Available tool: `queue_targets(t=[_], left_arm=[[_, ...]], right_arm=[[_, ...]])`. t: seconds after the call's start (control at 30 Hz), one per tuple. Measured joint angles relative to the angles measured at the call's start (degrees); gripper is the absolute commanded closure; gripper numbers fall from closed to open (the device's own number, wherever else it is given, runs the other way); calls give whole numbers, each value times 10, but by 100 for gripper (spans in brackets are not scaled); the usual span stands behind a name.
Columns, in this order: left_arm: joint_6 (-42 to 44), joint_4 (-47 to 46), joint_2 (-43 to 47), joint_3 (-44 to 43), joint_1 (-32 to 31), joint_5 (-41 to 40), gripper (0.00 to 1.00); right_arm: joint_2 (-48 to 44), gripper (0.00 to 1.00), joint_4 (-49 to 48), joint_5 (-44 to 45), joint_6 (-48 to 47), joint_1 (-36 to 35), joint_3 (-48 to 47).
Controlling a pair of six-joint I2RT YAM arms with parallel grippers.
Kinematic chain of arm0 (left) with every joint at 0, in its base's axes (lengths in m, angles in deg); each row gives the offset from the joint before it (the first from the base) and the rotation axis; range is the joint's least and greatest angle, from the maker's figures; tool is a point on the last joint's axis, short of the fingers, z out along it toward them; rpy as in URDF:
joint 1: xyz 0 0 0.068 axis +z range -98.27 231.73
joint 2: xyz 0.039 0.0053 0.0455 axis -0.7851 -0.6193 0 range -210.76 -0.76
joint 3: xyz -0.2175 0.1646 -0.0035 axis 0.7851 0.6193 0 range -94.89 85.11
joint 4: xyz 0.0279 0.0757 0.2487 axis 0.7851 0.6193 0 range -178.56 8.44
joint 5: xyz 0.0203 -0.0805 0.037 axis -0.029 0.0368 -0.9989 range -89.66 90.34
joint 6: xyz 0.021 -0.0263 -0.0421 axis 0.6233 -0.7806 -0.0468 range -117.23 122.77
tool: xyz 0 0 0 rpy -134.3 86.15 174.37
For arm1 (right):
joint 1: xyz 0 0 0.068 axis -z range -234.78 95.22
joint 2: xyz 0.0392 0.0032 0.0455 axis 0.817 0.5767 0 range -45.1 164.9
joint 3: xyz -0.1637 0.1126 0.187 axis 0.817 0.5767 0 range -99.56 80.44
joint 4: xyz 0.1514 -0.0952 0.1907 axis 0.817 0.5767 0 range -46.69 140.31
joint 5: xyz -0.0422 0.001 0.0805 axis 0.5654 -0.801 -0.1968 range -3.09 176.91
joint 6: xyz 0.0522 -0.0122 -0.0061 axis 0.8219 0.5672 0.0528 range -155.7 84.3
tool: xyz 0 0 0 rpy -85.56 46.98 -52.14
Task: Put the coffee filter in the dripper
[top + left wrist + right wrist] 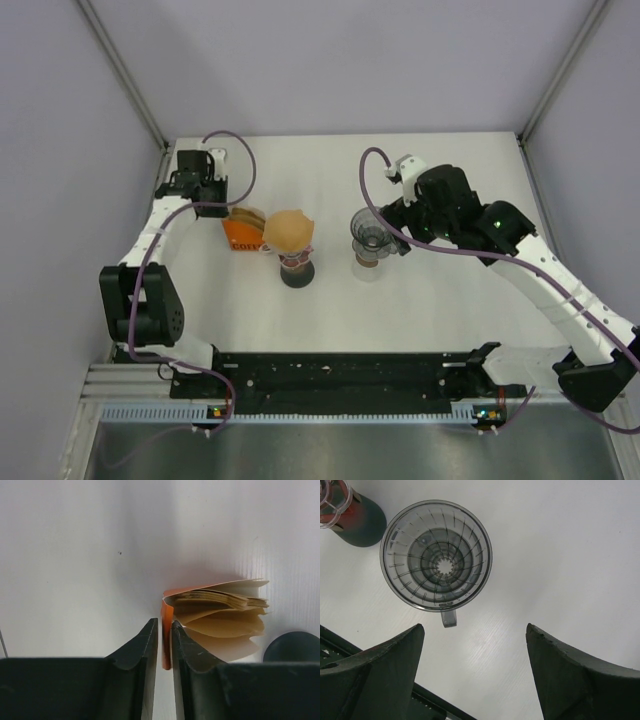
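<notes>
Left wrist view: tan paper coffee filters [220,615], stacked in an orange card sleeve [167,612], lie just past the tips of the left jaws. These stand at a narrow slit; gripping or not, I cannot tell. Step, I judge: picking a filter; next, lifting one free. The right wrist view shows the clear ribbed plastic dripper [436,555] empty, ahead of the wide-released right jaws.

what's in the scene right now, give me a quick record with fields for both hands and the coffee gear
left hand: jaws nearly together at the orange edge of the filter pack; grip unclear
right hand: open wide, hovering over the empty dripper
empty dripper: clear, ribbed, no filter inside
tan filter: sitting on top of a dark-based stand, between pack and empty dripper
table: white
</notes>
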Motion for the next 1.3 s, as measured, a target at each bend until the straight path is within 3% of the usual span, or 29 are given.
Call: queue_targets(t=[0.1, 0.5, 0.77, 1.1, 1.3], left_arm=[[1, 5, -1, -5, -2, -2, 100], [29, 58, 6, -19, 7, 12, 100], [79, 94, 148, -2, 33, 48, 100], [112, 222, 230, -79, 41, 95, 100], [125, 284, 285, -120, 42, 100, 100]], right_arm=[[0, 18, 0, -1, 1, 0, 0], [24, 20, 10, -33, -12, -4, -38], [40, 24, -16, -52, -42, -40, -144], [144, 37, -69, -38, -102, -239, -254], [230, 59, -94, -61, -121, -315, -296]])
